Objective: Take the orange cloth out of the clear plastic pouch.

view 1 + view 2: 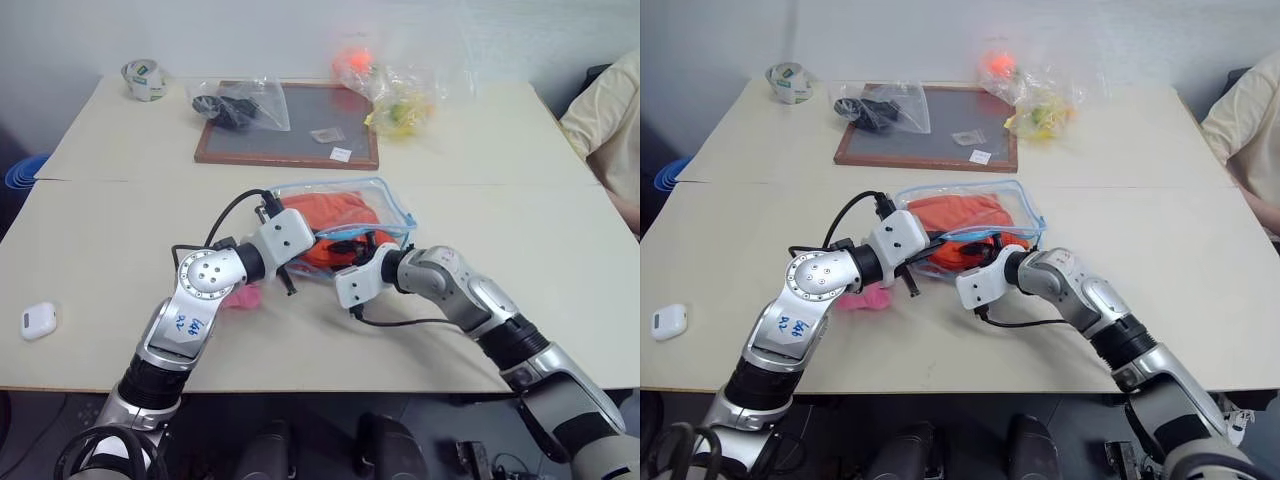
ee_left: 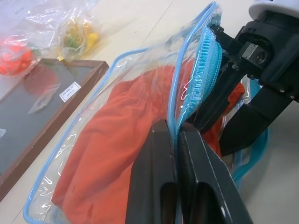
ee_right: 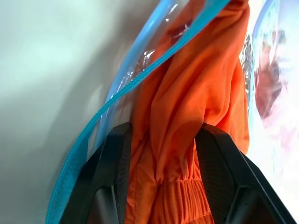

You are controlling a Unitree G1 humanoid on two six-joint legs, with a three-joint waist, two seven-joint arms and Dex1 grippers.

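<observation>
Orange wrinkled cloth (image 3: 187,121) inside clear blue-trimmed plastic pouch (image 1: 392,205), mid-table. Right gripper (image 3: 163,158) pinches cloth fold; left gripper (image 2: 177,140) clamped on pouch rim. Risk: thin fold slips, or pouch drags along.

Two pale tables (image 1: 90,250) stand pushed together before a plain white wall (image 1: 250,30).

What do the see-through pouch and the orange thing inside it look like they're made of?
The pouch looks like soft, glossy clear plastic, probably vinyl: it creases and glints, with a woven light-blue trim and zipper. The orange cloth looks like thin matte fabric, gathered into folds with a ribbed, likely elastic, band. The exact fibre can't be told.
</observation>
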